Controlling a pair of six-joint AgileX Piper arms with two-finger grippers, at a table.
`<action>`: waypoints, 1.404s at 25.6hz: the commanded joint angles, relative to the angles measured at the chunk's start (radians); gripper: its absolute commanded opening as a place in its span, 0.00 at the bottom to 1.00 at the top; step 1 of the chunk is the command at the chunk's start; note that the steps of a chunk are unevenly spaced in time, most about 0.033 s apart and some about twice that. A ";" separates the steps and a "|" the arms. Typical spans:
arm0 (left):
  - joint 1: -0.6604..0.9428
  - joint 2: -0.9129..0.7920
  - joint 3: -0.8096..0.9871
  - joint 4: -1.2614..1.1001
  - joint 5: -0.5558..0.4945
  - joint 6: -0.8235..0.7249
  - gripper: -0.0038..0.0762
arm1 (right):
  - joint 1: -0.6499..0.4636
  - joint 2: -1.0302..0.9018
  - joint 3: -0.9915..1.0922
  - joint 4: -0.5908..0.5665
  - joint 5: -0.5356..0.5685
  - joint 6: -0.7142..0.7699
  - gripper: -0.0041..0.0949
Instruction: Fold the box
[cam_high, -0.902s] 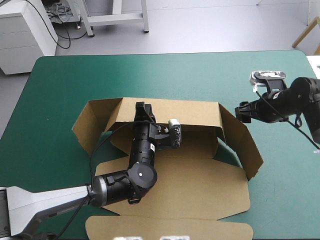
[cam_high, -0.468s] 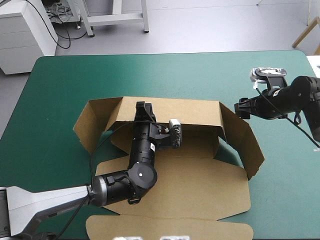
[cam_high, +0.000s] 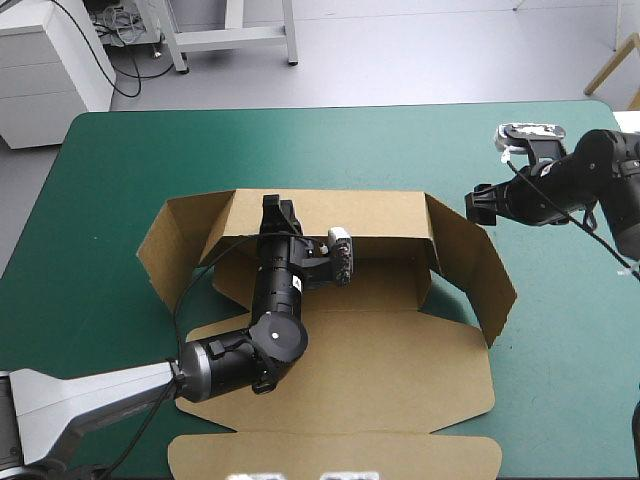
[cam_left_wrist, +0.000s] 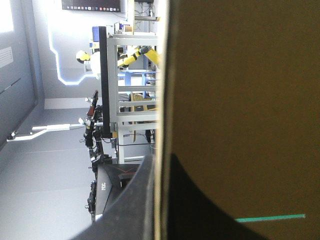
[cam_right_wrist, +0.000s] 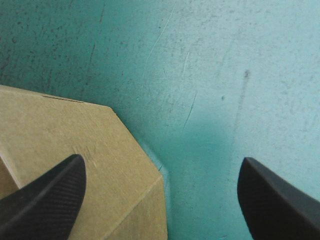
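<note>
Left gripper (cam_high: 272, 212) pinches the top edge of the back wall (cam_high: 350, 212), board between its nearly closed fingers. Right gripper (cam_high: 480, 208) is spread, just outside the side flap (cam_high: 470, 265). Box (cam_high: 340, 360) sits mid-table on the teal-green cover (cam_high: 400, 140), lid (cam_high: 330, 455) flat.

Step, as judged: raising walls. Next likely needs the flap swung inward.

Left pincer (cam_high: 271, 206) has dragged the box (cam_high: 380, 355) leftward; right pincer (cam_high: 478, 206) edged toward the back.

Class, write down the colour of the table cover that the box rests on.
The cover is plain teal-green, which shows best in the high view.
</note>
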 joint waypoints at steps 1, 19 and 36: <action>0.014 -0.043 -0.029 0.137 0.038 0.020 0.04 | -0.017 -0.014 -0.057 0.022 -0.003 -0.002 0.81; 0.014 -0.043 -0.128 0.090 0.015 0.147 0.04 | -0.029 0.016 -0.065 0.074 0.000 -0.016 0.81; 0.014 -0.043 -0.128 0.072 0.015 0.147 0.04 | -0.025 -0.259 0.356 0.245 -0.224 -0.201 0.81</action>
